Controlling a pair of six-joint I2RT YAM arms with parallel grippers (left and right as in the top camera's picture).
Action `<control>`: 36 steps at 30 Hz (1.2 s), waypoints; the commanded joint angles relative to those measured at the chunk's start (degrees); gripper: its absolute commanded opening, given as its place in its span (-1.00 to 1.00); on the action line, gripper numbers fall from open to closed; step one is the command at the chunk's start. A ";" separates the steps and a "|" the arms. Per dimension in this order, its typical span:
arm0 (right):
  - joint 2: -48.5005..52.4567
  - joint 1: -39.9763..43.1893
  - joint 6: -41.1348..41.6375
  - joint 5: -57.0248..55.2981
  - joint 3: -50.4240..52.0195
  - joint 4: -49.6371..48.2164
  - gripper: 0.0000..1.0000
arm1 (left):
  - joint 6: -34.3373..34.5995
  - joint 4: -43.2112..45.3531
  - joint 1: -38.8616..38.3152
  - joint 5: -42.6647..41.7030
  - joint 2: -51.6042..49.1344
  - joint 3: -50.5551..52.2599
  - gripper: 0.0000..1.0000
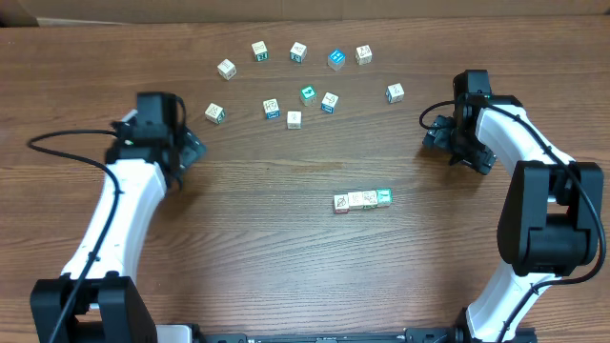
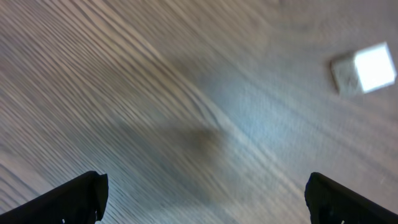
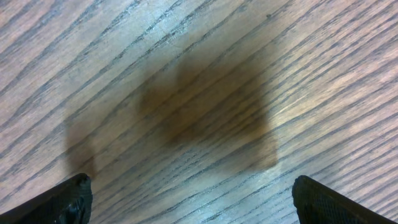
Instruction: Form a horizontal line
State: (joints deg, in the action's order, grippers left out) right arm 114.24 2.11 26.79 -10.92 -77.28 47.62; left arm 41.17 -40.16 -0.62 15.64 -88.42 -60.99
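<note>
The left gripper (image 1: 193,150) is hanging open over the table (image 1: 238,248), its wrist view smeared and showing one blurred cube (image 2: 367,68). Loose cubes (image 1: 297,51) are lying behind. The row of cubes (image 1: 362,199) is sitting right of centre, its pictures too small to make out. The right gripper (image 1: 434,131) is gaping, empty.

We find the table (image 1: 238,267) brown wood, open-grained, matt. The arm shells (image 1: 129,195) look smooth white plastic, slightly glossy. The horizontal line (image 1: 362,199), four o'clock, shows matt printed faces.
</note>
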 commanded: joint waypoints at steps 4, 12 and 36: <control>-2.27 0.26 0.20 -0.42 0.17 -0.02 1.00 | -3.58 1.14 -4.13 -0.07 3.63 6.14 0.99; -2.25 0.26 0.20 -0.42 0.17 -0.02 1.00 | -3.91 8.33 -5.84 -0.20 7.04 14.86 0.99; -2.27 0.26 0.20 -0.42 0.17 -0.02 1.00 | -21.46 49.86 -5.90 -18.25 18.56 35.89 0.99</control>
State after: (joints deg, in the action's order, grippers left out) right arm 114.24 2.17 26.76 -10.92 -77.28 47.64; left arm 23.27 9.39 -6.02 0.89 -70.81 -25.80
